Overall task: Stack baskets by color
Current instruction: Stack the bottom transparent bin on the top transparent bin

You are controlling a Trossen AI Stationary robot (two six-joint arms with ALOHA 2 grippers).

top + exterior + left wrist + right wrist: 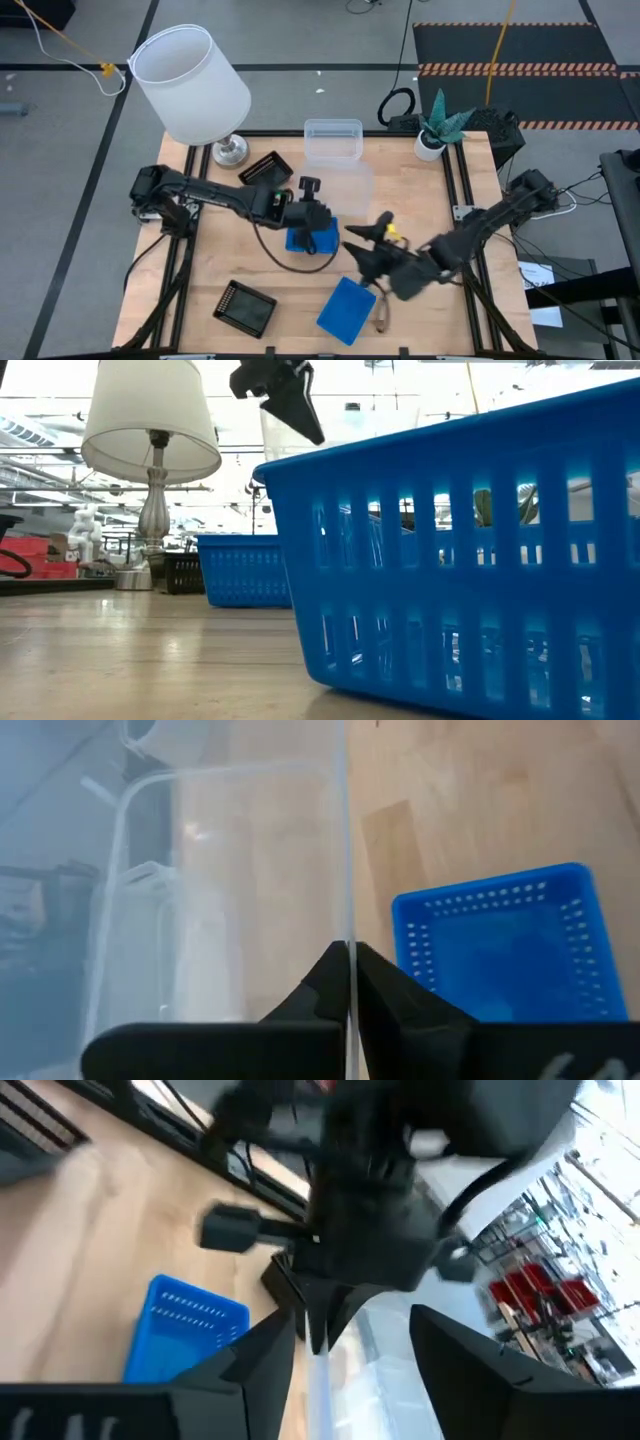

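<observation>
A blue basket (346, 310) is lying at the tabletop's (220, 260) near edge. Mid-table, the right claw (362, 246) is standing half open, empty. Beside it, the left claw (350, 990) is pinching a clear basket's (240, 890) wall above another blue basket (510, 945). Farther back, a second clear basket (333, 140) is sitting.

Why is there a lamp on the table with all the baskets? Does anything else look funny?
The white lamp sits at a far corner, its shade upright. A clear basket hangs above the table, its wall pinched in the left claw. A black basket by the lamp looks tilted.
</observation>
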